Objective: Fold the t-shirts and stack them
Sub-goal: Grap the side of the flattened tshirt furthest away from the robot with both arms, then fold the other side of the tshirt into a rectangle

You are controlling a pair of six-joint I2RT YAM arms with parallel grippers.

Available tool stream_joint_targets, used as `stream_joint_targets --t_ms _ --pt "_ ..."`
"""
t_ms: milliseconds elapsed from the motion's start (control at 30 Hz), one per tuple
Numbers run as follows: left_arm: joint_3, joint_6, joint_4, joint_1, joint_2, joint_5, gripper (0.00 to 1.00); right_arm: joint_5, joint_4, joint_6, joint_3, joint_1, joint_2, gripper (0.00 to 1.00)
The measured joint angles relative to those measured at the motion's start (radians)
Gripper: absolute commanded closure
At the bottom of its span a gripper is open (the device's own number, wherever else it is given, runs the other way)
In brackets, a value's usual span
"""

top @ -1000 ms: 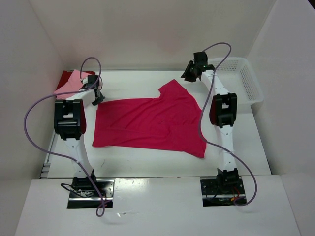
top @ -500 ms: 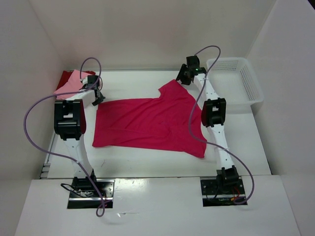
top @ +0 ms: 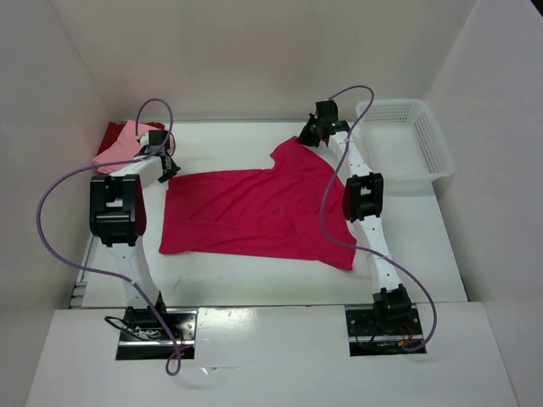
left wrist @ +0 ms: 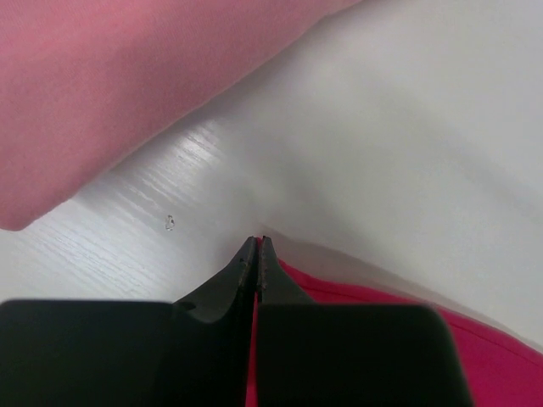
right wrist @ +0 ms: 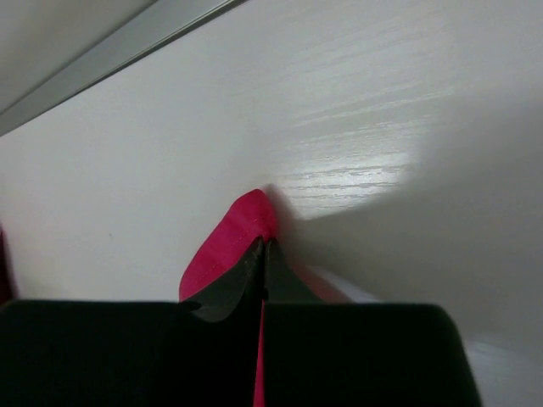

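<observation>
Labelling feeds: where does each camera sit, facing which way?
Top external: high behind the bases, looking down at the table; left arm and right arm show.
Left wrist: looks along the shut left pincer, magenta shirt pinched, light pink shirt beyond.
Right wrist: looks along the shut right pincer pinching the same shirt.
Shared: the magenta shirt.

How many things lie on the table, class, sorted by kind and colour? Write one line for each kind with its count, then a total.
magenta shirt: 1
light pink shirt: 1
dark red shirt: 1
basket: 1
Total: 4
</observation>
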Motion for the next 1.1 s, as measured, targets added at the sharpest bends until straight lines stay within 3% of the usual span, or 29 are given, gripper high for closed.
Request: stream_joint_targets --t_ms 200,333,433,533,600,1100 --pt "-0.035 0.000 0.000 0.000 -0.021 0.011 1.00 -0.014 -0.058 0.008 0.060 0.000 0.000 1.00" --pt "-0.060 0.000 0.001 0.000 -0.088 0.023 1.00 -0.017 -0.147 -0.029 0.026 0.000 -0.088 1.00" --pt "-0.091 0.000 0.002 0.000 -0.169 0.030 1.00 -0.025 -0.155 -0.059 -0.189 0.000 -0.290 1.00" --pt "-0.117 0.000 0.011 0.000 -0.230 0.034 1.00 -0.040 -0.048 -0.065 -0.639 -0.004 -0.613 1.00" --pt "-0.146 -0.002 0.017 0.000 -0.268 0.040 1.00 -0.050 -0.011 -0.067 -0.838 -0.007 -0.785 1.00" --pt "-0.325 0.000 -0.012 0.000 -0.472 0.054 1.00 -0.011 0.067 -0.085 -1.628 -0.026 -1.347 1.00"
